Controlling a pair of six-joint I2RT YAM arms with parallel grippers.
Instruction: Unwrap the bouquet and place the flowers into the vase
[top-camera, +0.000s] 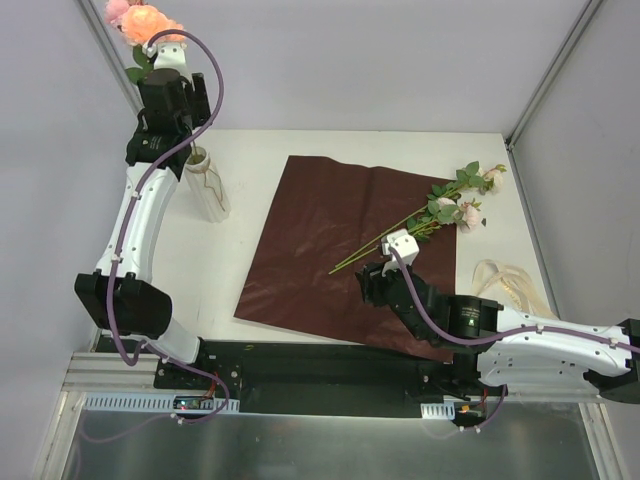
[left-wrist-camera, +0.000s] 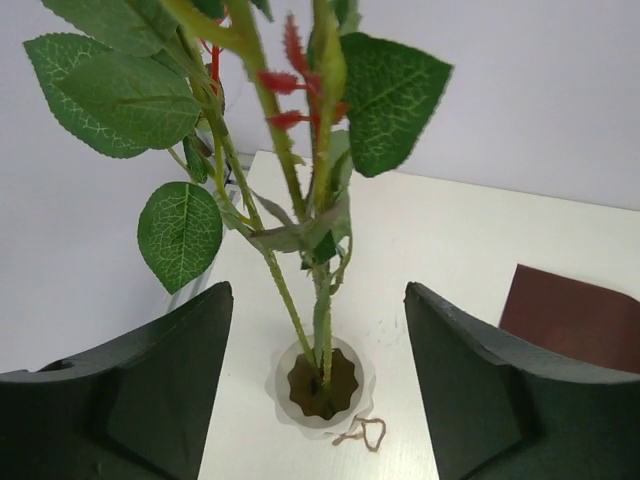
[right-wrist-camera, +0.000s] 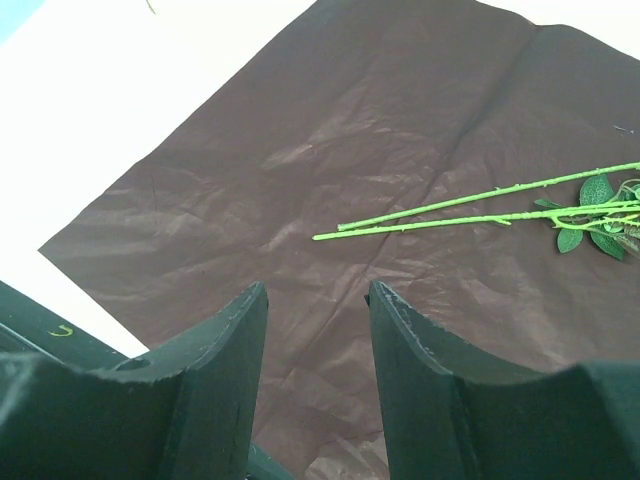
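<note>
The white vase (top-camera: 207, 186) stands at the table's back left, seen from above as a round rim (left-wrist-camera: 285, 378). Two leafy green flower stems (left-wrist-camera: 272, 265) stand in its neck, with pink and orange blooms (top-camera: 140, 20) high above. My left gripper (left-wrist-camera: 318, 290) hangs over the vase, open, its fingers (left-wrist-camera: 170, 380) wide on either side of the stems and not touching them. The bouquet is undone. Its dark red paper (top-camera: 340, 240) lies flat with two more roses (top-camera: 445, 208) on it. My right gripper (right-wrist-camera: 316, 295) is open well above the paper, short of the stem ends (right-wrist-camera: 345, 230).
A cream ribbon (top-camera: 510, 282) lies loose at the right edge of the table. A small brown loop of string (left-wrist-camera: 362, 432) is tied around the vase's neck. Grey walls close in the left, back and right sides.
</note>
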